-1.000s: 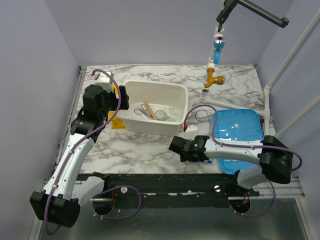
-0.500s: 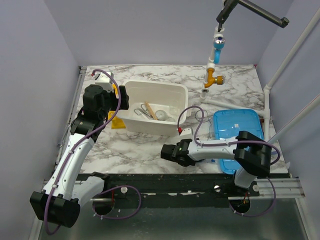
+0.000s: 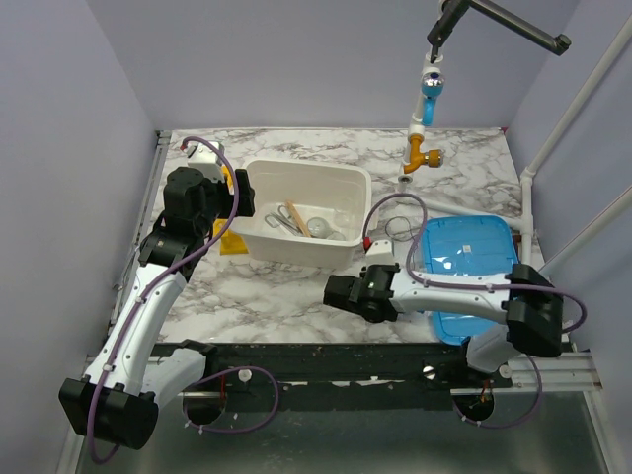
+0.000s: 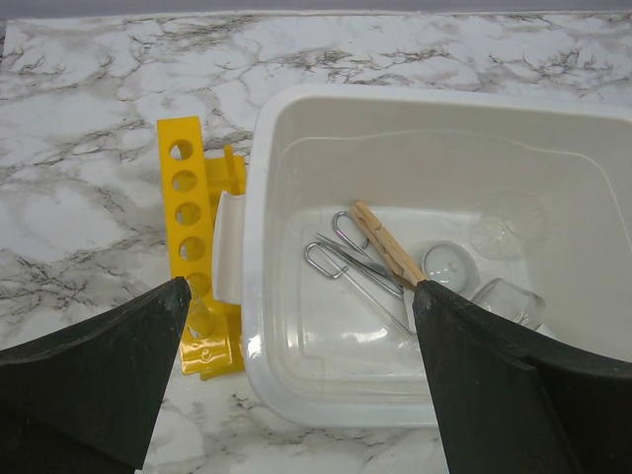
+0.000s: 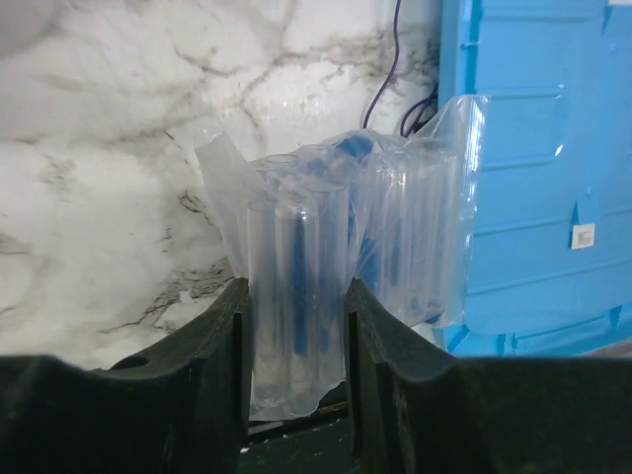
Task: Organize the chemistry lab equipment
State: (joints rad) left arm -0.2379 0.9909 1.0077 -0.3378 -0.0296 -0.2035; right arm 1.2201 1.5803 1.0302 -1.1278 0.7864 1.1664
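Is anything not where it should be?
The yellow rack sits outside the bin, beside its left wall, while the tongs and stick are inside. The blue lid lies off, on the table.

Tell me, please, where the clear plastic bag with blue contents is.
In the right wrist view, the clear plastic bag is clamped in the right claw, left of the blue plastic lid.

Inside a white plastic tub [image 4: 259, 212] lie silver scissor-like metal tongs [image 4: 357, 273], a tan wooden stick [image 4: 387, 244] and clear glassware [image 4: 450, 265]. A yellow holed tube rack [image 4: 187, 229] sits just beside it. A clear plastic bag with blue contents [image 5: 341, 257] stands pinched in the right claw [image 5: 296, 341].
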